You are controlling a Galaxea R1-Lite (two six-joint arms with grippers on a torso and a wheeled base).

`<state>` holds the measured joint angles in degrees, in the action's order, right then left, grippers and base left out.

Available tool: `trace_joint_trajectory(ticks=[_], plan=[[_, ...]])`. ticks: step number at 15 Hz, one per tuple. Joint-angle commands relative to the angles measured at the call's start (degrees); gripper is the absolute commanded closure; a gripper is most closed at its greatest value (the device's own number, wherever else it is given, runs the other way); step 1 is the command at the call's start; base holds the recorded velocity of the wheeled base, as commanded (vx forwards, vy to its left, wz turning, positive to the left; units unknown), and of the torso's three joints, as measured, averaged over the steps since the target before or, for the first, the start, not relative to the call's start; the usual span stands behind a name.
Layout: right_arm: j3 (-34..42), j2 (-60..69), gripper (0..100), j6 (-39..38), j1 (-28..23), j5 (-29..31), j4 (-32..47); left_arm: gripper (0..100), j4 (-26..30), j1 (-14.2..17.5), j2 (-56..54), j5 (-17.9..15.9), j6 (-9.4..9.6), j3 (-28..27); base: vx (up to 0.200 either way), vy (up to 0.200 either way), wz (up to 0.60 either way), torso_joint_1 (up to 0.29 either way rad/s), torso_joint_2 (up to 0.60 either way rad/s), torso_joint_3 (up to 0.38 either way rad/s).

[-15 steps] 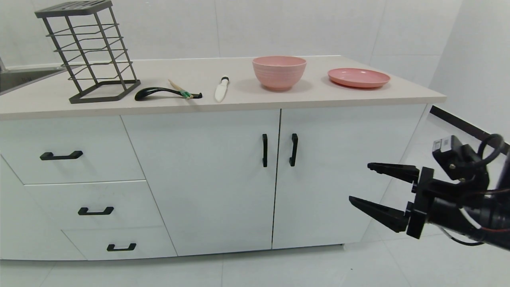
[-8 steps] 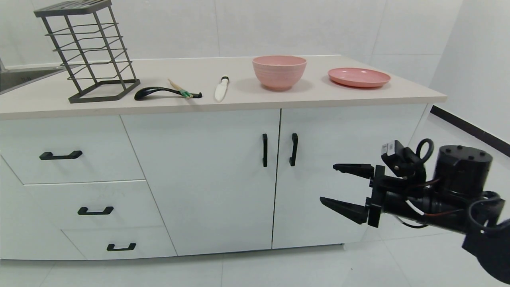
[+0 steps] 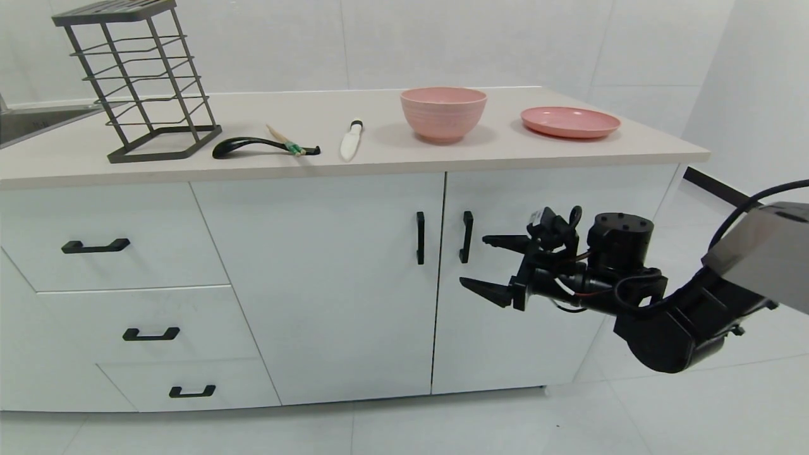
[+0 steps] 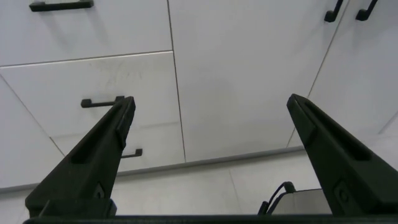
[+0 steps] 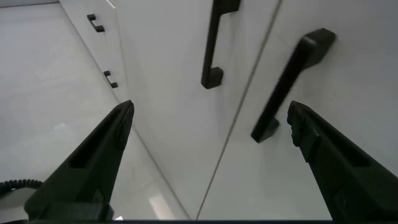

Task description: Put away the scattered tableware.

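Matt pink plastic-looking bowl, dark metal wire rack, glossy white cabinet doors.

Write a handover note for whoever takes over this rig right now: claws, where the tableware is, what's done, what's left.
Right claw: open, empty, close to the right cabinet door's handle.
Left claw: open, empty, held up, facing the drawers.
On the counter: bowl, plate, knife, chopsticks, ladle, with the rack beside them.
Done: nothing put away.
Left: all five pieces.

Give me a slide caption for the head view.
Right tool, open, level with the right door handle; pink bowl and plate sit on the counter.
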<state>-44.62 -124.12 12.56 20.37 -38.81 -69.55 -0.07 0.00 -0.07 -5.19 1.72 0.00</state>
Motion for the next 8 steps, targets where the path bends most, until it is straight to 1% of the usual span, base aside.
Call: trace_joint_trajectory(ticks=[1,2,3,4,5,6,7,8], plan=[[-0.38,-2.26,0,0.28,1.16,-0.03,-0.94,0,-0.19,0.0,0.07,-0.34,0.3,0.0,0.0,0.0,0.0,0.0,0.0,0.0],[0.76,-0.77,0,0.19,1.43,-0.03,-1.38,0,-3.0,0.09,0.07,-1.31,1.53,0.0,0.0,0.0,0.0,0.0,0.0,0.0],[3.13,0.81,0,0.1,1.25,0.06,-1.56,0,-14.78,0.09,0.07,-1.49,1.36,-0.53,0.0,0.0,0.0,0.0,0.0,0.0],[5.33,1.96,0,0.19,0.9,0.14,-2.17,0,-18.12,0.35,0.78,-1.49,1.36,-2.02,0.0,0.0,0.0,0.0,0.0,0.0],[7.0,2.75,0,0.19,0.64,0.14,-2.79,0,-15.4,0.09,1.22,-1.57,1.01,-4.57,0.0,0.0,0.0,0.0,0.0,0.0],[7.09,2.75,0,0.19,0.55,0.14,-2.79,0,-15.04,0.0,1.3,-1.57,1.01,-4.83,0.0,0.0,0.0,0.0,0.0,0.0],[9.37,5.12,0,0.28,0.72,0.06,-3.05,0,-7.31,-2.37,6.49,-1.84,0.92,-12.48,0.0,0.0,0.0,0.0,0.0,0.0],[10.43,6.35,0,0.28,0.9,0.14,-3.14,0,-6.69,-3.25,10.8,-2.28,1.01,-15.64,0.0,0.0,0.0,0.0,0.0,0.0]])
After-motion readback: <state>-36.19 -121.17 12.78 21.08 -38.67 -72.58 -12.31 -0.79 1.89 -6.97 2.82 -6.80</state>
